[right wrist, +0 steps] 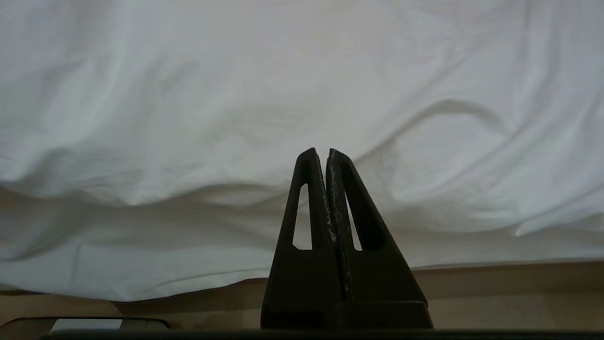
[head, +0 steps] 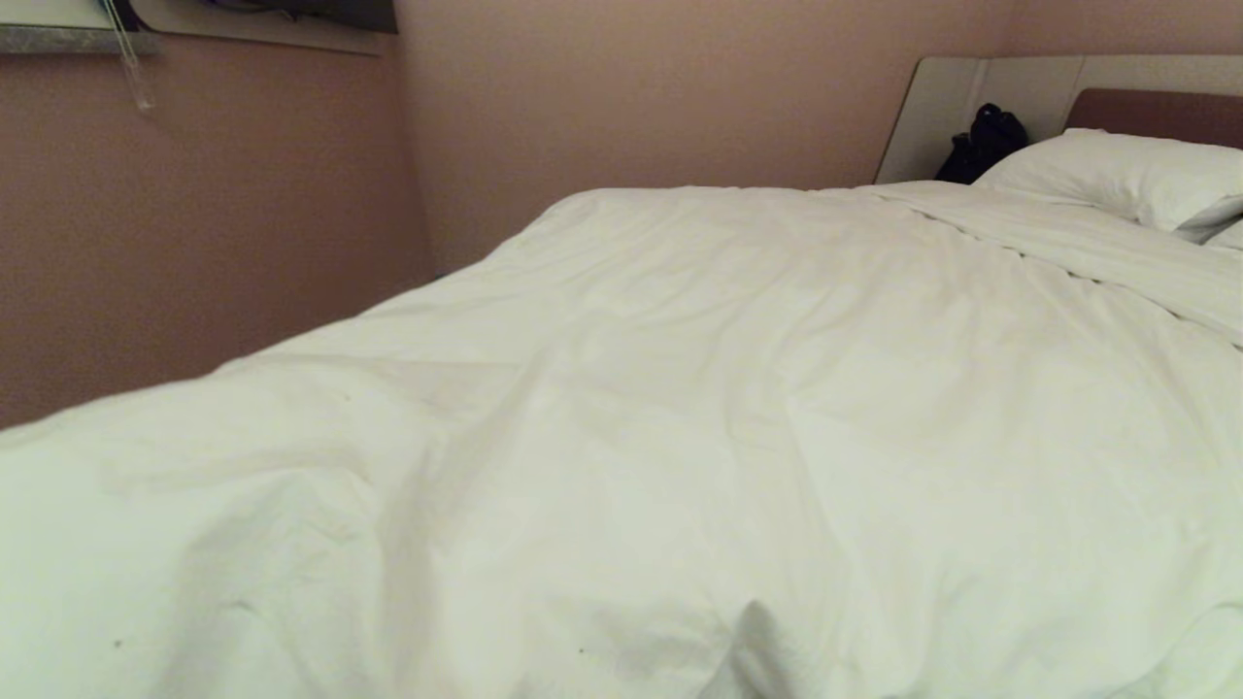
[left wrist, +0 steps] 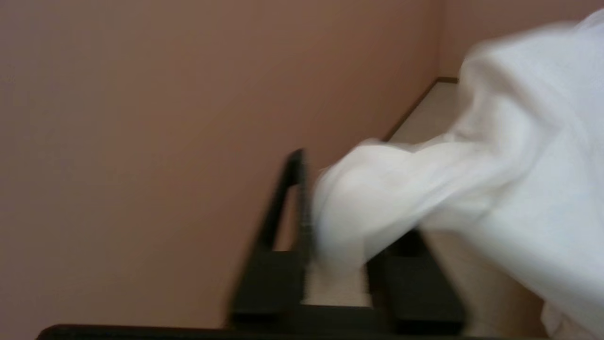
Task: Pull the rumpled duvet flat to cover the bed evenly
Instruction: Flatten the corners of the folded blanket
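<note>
We see the duvet point(head: 680, 408) lying across the bed point(head: 981, 107), filling most of the head view from the near edge to the far side by the pink wall point(head: 631, 87). It is creased in long soft folds that run toward us, and a small peak of cloth stands up at the near edge. Toward the headboard its upper edge is folded in a band just below a white pillow point(head: 1117, 175), and a dark object point(head: 983, 144) that we cannot name rests against the pale headboard beside that pillow. Neither arm shows in the head view.

In the left wrist view, the left tool point(left wrist: 337, 264) has a bunched, blurred fold of the duvet point(left wrist: 495, 179) lying between its dark fingers point(left wrist: 295, 203). One finger stands clear beside the cloth and the other is mostly covered by it, so we cannot tell whether the tool grips the cloth or has let it go. Behind it are the pink wall and a strip of pale floor point(left wrist: 424, 123).

In the right wrist view, the right tool point(right wrist: 327, 153) is closed, its two fingers pressed together with nothing between them. It sits near the hanging side of the duvet point(right wrist: 236, 118), apart from it, above the bed's beige base point(right wrist: 495, 283).
</note>
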You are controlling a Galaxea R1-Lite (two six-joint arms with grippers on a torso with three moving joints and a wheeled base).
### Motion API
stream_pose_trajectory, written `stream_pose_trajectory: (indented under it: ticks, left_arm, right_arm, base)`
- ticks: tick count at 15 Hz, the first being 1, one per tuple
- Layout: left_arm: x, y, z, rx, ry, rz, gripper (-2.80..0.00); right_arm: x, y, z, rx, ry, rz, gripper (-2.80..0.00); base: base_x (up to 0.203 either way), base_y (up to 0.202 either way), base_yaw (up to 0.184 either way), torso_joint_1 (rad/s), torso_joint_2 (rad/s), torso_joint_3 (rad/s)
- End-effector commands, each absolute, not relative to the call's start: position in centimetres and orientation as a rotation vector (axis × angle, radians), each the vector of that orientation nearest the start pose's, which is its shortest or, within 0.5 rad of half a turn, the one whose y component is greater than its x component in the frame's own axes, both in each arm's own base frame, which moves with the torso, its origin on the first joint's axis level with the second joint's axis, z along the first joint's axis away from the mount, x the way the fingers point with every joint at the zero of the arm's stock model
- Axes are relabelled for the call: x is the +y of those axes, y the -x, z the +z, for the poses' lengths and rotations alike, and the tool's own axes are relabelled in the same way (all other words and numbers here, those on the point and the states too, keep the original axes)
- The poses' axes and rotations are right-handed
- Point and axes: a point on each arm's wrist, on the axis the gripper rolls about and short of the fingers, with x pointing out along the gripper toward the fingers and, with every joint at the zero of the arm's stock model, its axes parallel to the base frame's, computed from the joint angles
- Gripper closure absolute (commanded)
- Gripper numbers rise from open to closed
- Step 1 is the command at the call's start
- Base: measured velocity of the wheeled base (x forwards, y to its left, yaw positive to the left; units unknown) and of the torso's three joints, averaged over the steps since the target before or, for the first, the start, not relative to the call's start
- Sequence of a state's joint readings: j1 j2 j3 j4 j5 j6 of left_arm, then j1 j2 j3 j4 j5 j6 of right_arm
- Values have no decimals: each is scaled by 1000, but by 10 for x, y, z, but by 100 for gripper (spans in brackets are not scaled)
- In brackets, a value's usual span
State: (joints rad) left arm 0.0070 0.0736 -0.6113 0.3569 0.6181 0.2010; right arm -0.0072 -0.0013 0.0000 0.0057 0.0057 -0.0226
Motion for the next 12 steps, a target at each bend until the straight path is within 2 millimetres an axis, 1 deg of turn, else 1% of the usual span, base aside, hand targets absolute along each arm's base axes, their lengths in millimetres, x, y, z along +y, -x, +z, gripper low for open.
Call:
stream_pose_trajectory:
  ticks: [1, 3, 5, 10, 11, 12]
  left_arm:
    - [13, 88, 190, -67, -157, 635, -280]
    - [13, 84, 175, 55, -197, 661, -280]
    - [13, 81, 162, 95, -211, 662, -280]
    - [13, 80, 164, 83, -208, 646, -280]
    - [13, 79, 166, 72, -205, 625, -280]
    - [11, 78, 168, 42, -200, 564, -280]
  right_arm:
    - [0, 23, 75, 5, 23, 0, 0]
    - [0, 23, 75, 5, 23, 0, 0]
    - [0, 23, 75, 6, 23, -1, 0]
    - [0, 23, 75, 5, 23, -1, 0]
    - [0, 23, 75, 5, 23, -1, 0]
    - [0, 23, 75, 5, 23, 0, 0]
  base:
    - [0, 0, 0, 0, 0, 0]
    - [0, 0, 0, 0, 0, 0]
    - [0, 0, 0, 0, 0, 0]
    - [0, 0, 0, 0, 0, 0]
    - [0, 0, 0, 0, 0, 0]
    - [0, 0, 0, 0, 0, 0]
